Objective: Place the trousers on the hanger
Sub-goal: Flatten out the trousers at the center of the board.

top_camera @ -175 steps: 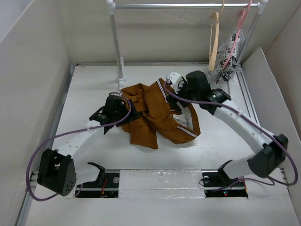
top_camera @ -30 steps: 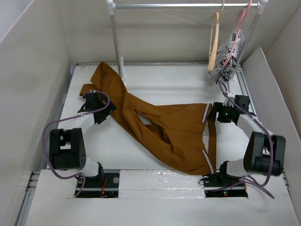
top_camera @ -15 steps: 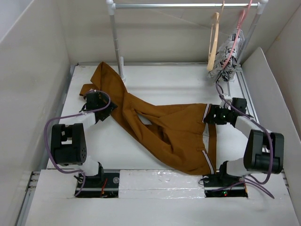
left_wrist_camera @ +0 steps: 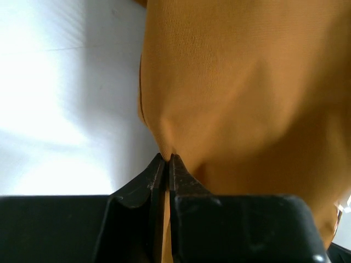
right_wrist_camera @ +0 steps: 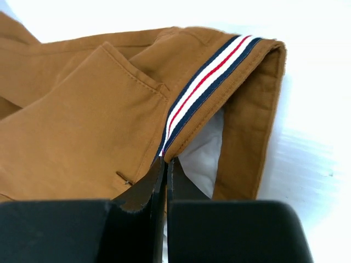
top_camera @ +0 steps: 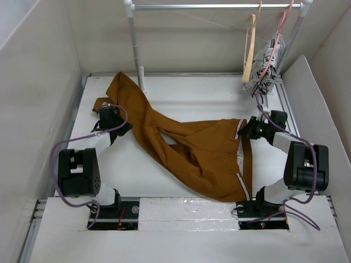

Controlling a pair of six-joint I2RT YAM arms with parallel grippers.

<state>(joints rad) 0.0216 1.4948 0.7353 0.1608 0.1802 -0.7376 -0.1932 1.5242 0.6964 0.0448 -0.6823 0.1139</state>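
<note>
The rust-brown trousers (top_camera: 192, 148) lie spread flat across the table, legs reaching to the back left, striped waistband at the right. My left gripper (top_camera: 122, 130) is shut on the trousers (left_wrist_camera: 241, 87), pinching a fold of leg fabric at its left edge (left_wrist_camera: 165, 156). My right gripper (top_camera: 245, 130) is shut on the trousers (right_wrist_camera: 82, 126) at the navy, red and white striped waistband (right_wrist_camera: 205, 82), white lining showing beside it (right_wrist_camera: 165, 159). The tan wooden hanger (top_camera: 250, 49) hangs from the rail at the back right, away from both grippers.
A metal rail (top_camera: 214, 6) spans the back on a white post (top_camera: 136, 49) that stands just behind the trouser legs. A thin pink hanger (top_camera: 277, 38) carrying black-and-white patterned cloth (top_camera: 265, 68) hangs beside the wooden one. White walls enclose the table on three sides.
Both grippers have closed on the trousers: the left on the leg fabric, the right on the waistband. The right gripper came down to the waistband corner.
</note>
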